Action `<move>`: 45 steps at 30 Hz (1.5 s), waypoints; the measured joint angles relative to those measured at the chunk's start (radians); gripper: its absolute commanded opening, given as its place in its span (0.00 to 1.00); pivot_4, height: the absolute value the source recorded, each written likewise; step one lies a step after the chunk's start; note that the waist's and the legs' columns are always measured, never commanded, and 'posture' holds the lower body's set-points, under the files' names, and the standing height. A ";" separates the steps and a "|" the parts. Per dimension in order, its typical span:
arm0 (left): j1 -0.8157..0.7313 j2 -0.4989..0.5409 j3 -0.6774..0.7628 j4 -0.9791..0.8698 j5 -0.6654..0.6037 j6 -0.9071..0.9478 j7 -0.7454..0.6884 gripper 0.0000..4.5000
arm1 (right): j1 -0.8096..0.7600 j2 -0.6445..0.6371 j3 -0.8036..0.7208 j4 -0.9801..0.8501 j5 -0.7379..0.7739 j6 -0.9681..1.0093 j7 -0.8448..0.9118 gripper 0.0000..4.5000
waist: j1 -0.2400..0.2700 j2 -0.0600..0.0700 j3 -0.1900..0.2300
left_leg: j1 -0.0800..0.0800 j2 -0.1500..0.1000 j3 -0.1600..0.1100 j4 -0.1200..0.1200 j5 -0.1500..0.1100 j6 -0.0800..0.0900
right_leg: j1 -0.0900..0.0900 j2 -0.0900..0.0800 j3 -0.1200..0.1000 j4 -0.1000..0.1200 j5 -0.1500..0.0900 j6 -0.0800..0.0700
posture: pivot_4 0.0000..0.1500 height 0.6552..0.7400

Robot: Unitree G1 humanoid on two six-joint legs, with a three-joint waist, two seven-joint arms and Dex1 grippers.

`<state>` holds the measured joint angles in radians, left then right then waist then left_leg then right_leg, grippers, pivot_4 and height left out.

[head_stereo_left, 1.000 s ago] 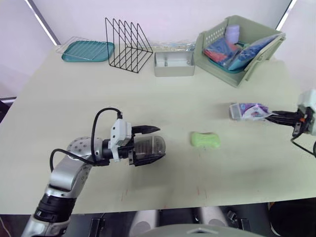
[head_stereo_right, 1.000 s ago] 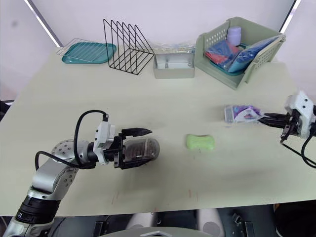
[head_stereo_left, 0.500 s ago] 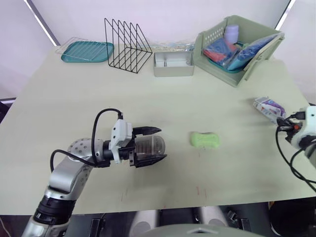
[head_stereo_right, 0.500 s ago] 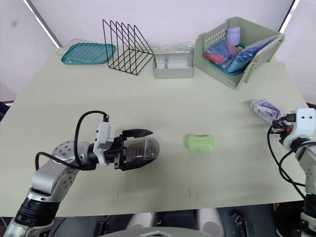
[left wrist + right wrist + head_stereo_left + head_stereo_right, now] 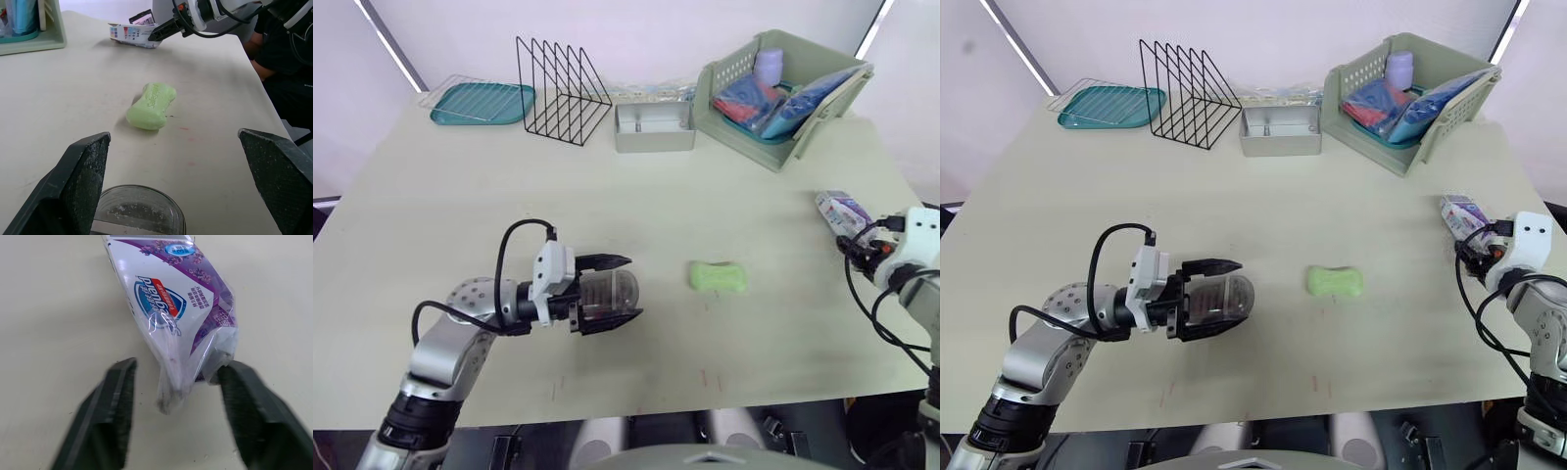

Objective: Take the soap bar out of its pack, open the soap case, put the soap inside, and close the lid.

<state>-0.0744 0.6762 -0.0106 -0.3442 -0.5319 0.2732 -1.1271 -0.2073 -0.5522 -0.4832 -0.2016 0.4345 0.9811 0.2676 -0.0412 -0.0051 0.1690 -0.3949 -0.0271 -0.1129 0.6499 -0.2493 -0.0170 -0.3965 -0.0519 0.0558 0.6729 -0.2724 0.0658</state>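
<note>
A green soap bar (image 5: 719,277) lies bare in the middle of the table. To its left, a clear soap case (image 5: 607,291) rests on its side between the widely spread fingers of my left gripper (image 5: 633,286), which is open. The purple-and-white soap pack (image 5: 842,209) lies near the table's right edge. My right gripper (image 5: 854,245) sits just in front of it, open, and the pack's torn end (image 5: 195,357) lies loose between its fingers. In the left wrist view the soap bar (image 5: 150,105) lies ahead of the case (image 5: 137,215).
Along the back of the table stand a teal tray (image 5: 480,101), a black wire rack (image 5: 563,88), a metal tin (image 5: 653,127) and a green basket (image 5: 783,83) full of packs. The table's right edge runs close beside my right gripper.
My right gripper carried the pack from mid-right of the table to the right edge, then opened and let it go. The left gripper and the case stayed put.
</note>
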 measured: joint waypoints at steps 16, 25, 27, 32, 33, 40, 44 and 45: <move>-0.033 0.009 -0.005 0.042 0.061 -0.044 -0.024 1.00 | 0.035 -0.276 0.183 0.171 0.051 -0.710 0.856 1.00 | 0.006 0.000 0.000 | -0.001 0.001 -0.001 0.001 0.000 0.000 | 0.001 -0.001 -0.002 -0.002 0.000 0.000 | 1.00 1.00; -0.037 0.013 -0.007 0.047 0.072 -0.045 -0.029 1.00 | 0.148 -0.251 0.264 0.194 0.078 -0.909 1.158 1.00 | 0.003 0.000 0.000 | 0.000 0.002 -0.001 0.001 0.000 0.000 | 0.002 0.000 -0.001 -0.001 0.000 0.000 | 1.00 1.00; -0.036 0.016 -0.007 0.047 0.079 -0.048 -0.033 1.00 | 0.153 -0.232 0.277 0.215 0.079 -0.939 1.187 1.00 | 0.003 0.000 0.001 | 0.000 0.002 -0.001 0.001 0.000 0.000 | 0.001 0.000 -0.001 -0.001 0.000 0.000 | 1.00 1.00; -0.035 0.030 -0.007 0.056 0.100 -0.069 -0.046 1.00 | 0.156 -0.202 0.281 0.272 0.084 -1.034 1.265 1.00 | 0.004 0.000 0.001 | 0.000 0.002 -0.001 0.001 0.000 0.000 | 0.001 -0.001 -0.002 -0.001 0.000 0.000 | 1.00 1.00; -0.037 0.032 -0.007 0.059 0.102 -0.072 -0.048 1.00 | 0.156 -0.196 0.282 0.277 0.084 -1.043 1.273 1.00 | 0.004 0.000 0.001 | 0.000 0.002 -0.001 0.001 0.000 0.000 | 0.001 -0.001 -0.002 -0.001 0.000 0.000 | 1.00 1.00; -0.067 0.110 -0.003 0.098 0.137 -0.106 -0.100 1.00 | 0.151 -0.179 0.295 0.290 0.083 -1.058 1.264 1.00 | 0.004 0.000 0.001 | 0.001 0.002 -0.001 0.001 0.000 0.000 | 0.001 -0.001 -0.001 -0.001 0.000 0.000 | 1.00 1.00; -0.067 0.209 0.003 0.109 0.141 -0.093 -0.168 1.00 | 0.150 -0.181 0.303 0.290 0.082 -1.050 1.255 1.00 | 0.004 0.000 0.001 | 0.001 0.002 -0.001 0.000 0.000 0.000 | 0.001 0.000 -0.002 -0.001 0.000 0.000 | 1.00 1.00; -0.067 0.212 0.004 0.112 0.142 -0.095 -0.170 1.00 | 0.150 -0.181 0.303 0.290 0.082 -1.050 1.255 1.00 | 0.004 0.000 0.001 | 0.001 0.002 -0.001 0.000 0.000 0.000 | 0.001 -0.001 -0.001 -0.001 0.000 0.000 | 1.00 1.00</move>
<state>-0.1413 0.8879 -0.0066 -0.2325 -0.3897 0.1781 -1.2976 -0.0572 -0.7336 -0.1802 0.0880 0.5170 -0.0688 1.5226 -0.0376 -0.0052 0.1696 -0.3942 -0.0255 -0.1139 0.6504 -0.2495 -0.0168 -0.3951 -0.0524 0.0544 0.6718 -0.2725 0.0660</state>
